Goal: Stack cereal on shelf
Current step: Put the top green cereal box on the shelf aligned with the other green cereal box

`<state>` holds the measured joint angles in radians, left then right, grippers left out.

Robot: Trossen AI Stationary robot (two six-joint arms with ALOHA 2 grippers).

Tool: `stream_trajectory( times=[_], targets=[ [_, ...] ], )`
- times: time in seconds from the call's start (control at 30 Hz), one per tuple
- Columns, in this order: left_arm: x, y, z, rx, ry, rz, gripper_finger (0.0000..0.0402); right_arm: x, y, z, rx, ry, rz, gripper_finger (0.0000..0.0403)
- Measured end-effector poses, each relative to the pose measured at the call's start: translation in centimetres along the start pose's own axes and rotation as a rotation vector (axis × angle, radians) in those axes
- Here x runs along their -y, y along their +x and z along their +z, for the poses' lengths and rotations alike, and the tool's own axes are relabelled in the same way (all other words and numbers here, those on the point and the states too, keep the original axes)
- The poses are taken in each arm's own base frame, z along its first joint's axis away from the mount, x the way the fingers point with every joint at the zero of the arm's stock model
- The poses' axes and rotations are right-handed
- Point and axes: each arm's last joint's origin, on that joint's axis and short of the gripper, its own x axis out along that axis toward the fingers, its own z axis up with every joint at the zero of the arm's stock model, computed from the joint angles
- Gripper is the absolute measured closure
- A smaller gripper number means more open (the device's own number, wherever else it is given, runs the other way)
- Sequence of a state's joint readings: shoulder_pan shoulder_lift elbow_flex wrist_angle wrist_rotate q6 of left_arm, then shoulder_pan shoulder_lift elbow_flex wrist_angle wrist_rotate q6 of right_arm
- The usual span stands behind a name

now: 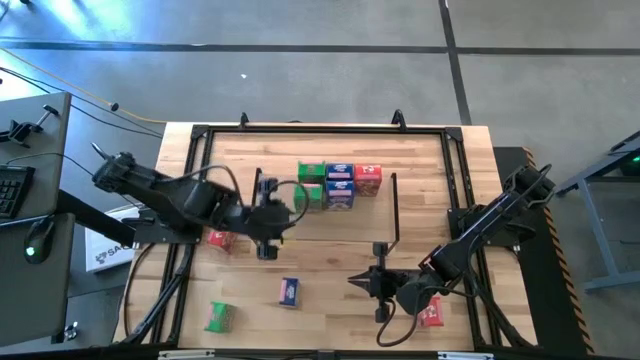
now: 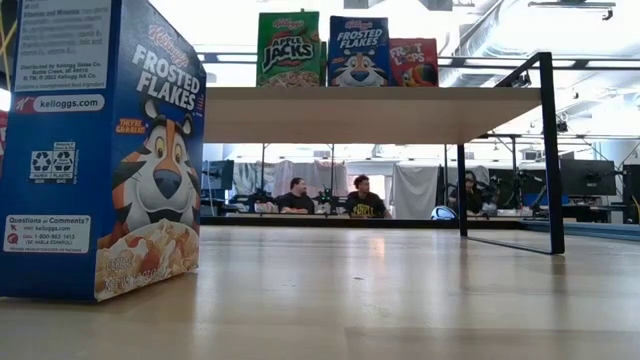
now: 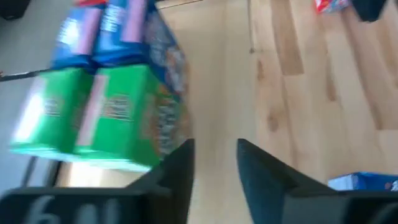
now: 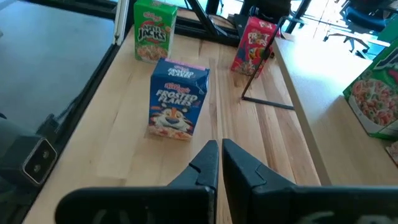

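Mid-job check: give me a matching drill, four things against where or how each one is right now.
Things:
1. loose blue box
2. loose green box
3. shelf's red box
4. left gripper

Places or states:
A. open, empty, beside the green boxes on top of the shelf
B. right end of the row on the shelf
C. standing on the table just ahead of the right gripper
D. alone near the table's edge, on the left arm's side

Pairs: 1-C, 2-D, 3-B, 4-A
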<state>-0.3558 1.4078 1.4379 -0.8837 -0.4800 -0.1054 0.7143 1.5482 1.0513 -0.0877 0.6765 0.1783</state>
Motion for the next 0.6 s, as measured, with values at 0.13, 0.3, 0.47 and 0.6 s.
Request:
stream_trajectory(
  times=[0.13, 0.3, 0.47, 0.6],
  targets=[
    [1.2, 1.7, -2.2, 0.057, -0.070, -0.038, 0.0365, 0.0, 0.1, -0.3, -0.007, -0.001, -0.002, 0.0399],
    [1.1, 3.9, -4.3, 0.050, -0.141, 0.024, 0.0394, 0.0, 0.1, -0.2, 0.001, 0.005, -0.002, 0.0399],
    [0.5, 5.8, -5.4, 0.053, -0.170, 0.071, 0.0393, 0.1, 0.1, -0.2, 0.003, 0.007, -0.003, 0.0399],
    [-0.3, 6.5, -5.2, 0.070, -0.190, 0.115, 0.0399, 0.1, 0.1, -0.2, 0.005, 0.009, -0.005, 0.0399]
  ],
)
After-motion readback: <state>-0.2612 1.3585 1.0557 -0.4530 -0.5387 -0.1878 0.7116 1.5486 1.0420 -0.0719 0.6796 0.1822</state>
